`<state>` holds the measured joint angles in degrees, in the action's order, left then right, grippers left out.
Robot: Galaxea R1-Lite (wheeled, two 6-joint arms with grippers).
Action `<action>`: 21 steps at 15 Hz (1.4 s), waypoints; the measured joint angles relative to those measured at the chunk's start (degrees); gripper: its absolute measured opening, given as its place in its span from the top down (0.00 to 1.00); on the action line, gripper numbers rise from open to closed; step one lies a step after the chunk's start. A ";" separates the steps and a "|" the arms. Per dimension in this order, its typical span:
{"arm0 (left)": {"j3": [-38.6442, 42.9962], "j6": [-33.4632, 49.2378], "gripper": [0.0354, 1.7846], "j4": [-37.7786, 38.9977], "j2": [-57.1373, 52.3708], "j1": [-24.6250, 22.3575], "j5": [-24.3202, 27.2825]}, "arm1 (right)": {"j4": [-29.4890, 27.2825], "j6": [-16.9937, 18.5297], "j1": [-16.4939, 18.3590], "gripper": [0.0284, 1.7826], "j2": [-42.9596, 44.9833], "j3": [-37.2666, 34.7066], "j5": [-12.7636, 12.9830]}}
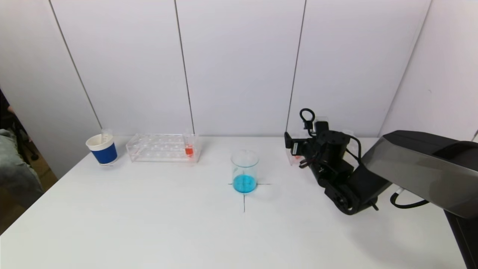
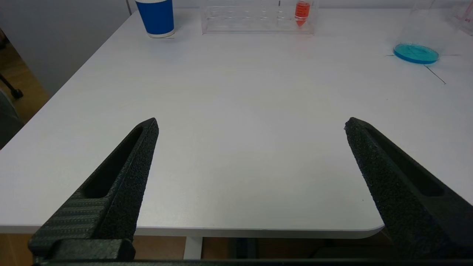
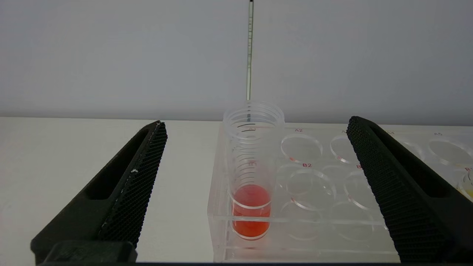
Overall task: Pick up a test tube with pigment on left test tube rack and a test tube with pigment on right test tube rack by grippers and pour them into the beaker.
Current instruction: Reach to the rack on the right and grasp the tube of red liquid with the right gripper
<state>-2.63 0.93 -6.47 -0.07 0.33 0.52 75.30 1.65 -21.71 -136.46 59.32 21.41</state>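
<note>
Now my right end effector (image 3: 255, 127) is spread wide, level with the red-pigment test tube (image 3: 251, 173) standing in the right rack (image 3: 314, 207)'s corner hole. My left end effector (image 2: 251, 123) gapes idle over the surface (image 2: 236, 111), well apart from the beaker (image 1: 244, 171) of blue liquid.

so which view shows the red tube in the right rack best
The right wrist view: the test tube stands upright in the right rack, centred between the open right gripper, red pigment clear at its bottom. In the head view the arm mostly hides it. The left wrist view doesn't clearly show it.
</note>
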 joint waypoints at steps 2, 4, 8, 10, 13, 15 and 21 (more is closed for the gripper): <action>0.00 0.04 0.01 0.00 0.00 0.02 0.00 | 0.00 0.00 -0.20 0.01 -0.11 0.10 0.01; 0.00 0.00 0.01 0.00 0.00 0.05 0.00 | 0.05 -0.07 -0.44 0.01 -0.23 0.10 0.01; -0.01 0.01 0.01 0.00 0.00 0.02 0.00 | 0.17 -0.41 -0.56 0.01 -0.56 0.29 0.04; -0.01 0.01 0.01 0.00 0.00 0.00 -0.01 | 0.17 -0.50 -0.61 0.01 -0.63 0.33 0.06; -0.01 0.01 0.01 0.00 0.00 0.00 0.00 | 0.22 -0.61 -0.61 0.01 -0.76 0.35 0.04; -0.01 0.01 0.01 0.00 0.00 0.02 0.00 | 0.24 -0.61 -0.61 0.01 -0.78 0.40 0.06; 0.00 0.00 0.01 0.02 0.02 0.02 0.00 | 0.49 -0.60 -0.59 0.02 -0.78 0.44 0.06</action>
<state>-2.63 0.93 -6.45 -0.05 0.35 0.52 75.79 1.05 -22.30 -137.24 59.76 21.47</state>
